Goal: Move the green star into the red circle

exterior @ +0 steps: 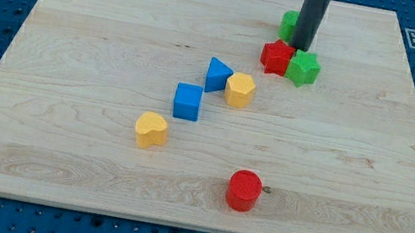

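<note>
Tip (pixel 302 47) behind green star (pixel 303 68)

Near the top edge, right of centre: my tip (pixel 303 48) stood just behind the green star (pixel 303 68), red star (pixel 276 57) touching its left. Red circle (pixel 244 190) lay near the bottom edge.

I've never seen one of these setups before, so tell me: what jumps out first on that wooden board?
First is the dark rod coming down from the view's top, my tip planted among a tight cluster: a green block partly hidden behind it, a red star and the green star just below. Then the red circle sitting alone near the view's bottom edge, far from that cluster.
</note>
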